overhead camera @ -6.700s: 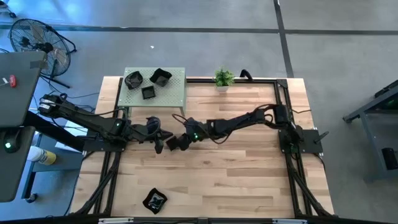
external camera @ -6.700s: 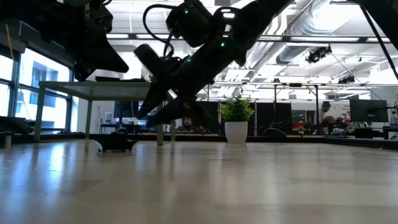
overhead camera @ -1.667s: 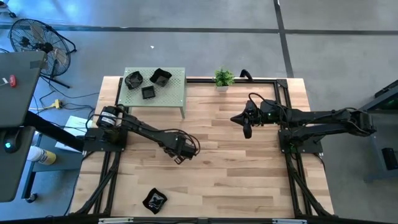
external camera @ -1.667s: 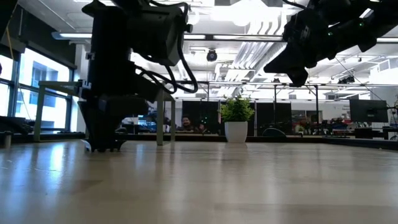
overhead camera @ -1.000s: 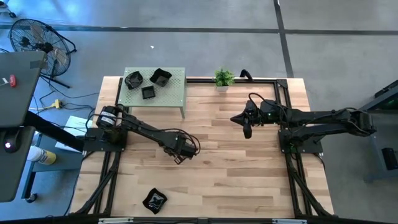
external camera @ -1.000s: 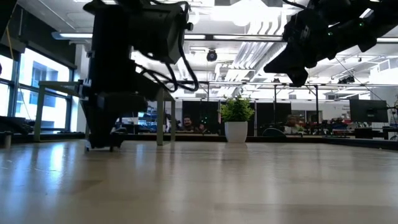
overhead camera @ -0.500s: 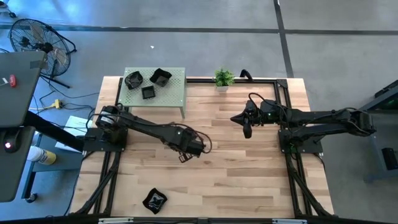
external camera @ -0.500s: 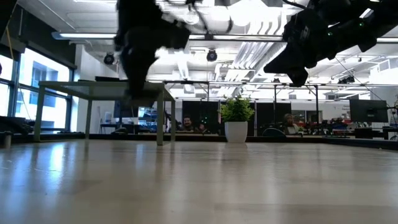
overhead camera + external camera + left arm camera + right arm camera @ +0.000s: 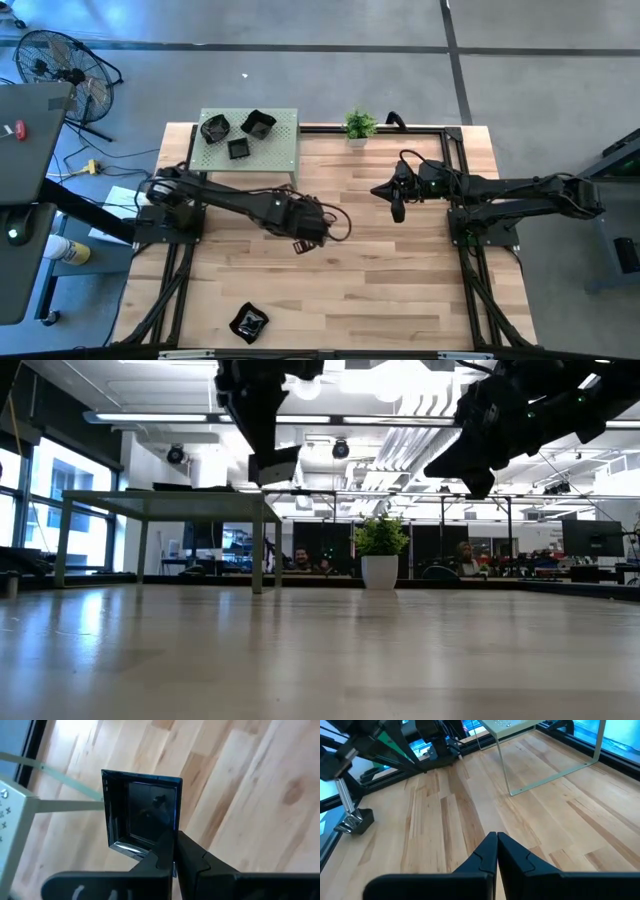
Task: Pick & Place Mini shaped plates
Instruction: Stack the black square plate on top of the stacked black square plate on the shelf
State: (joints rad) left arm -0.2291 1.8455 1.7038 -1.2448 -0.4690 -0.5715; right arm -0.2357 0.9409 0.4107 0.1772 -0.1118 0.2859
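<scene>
Both arms raised above the table.
The left gripper [image 9: 303, 243] is clamped on a square plate [image 9: 141, 812] near the middle; the right gripper [image 9: 396, 210], fingers together, waits toward the far right edge.

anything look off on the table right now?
One thing: a black dish lies alone at the table's near edge, far from the three dishes on the green stand. The left gripper pinches a square plate by its rim, tilted.
</scene>
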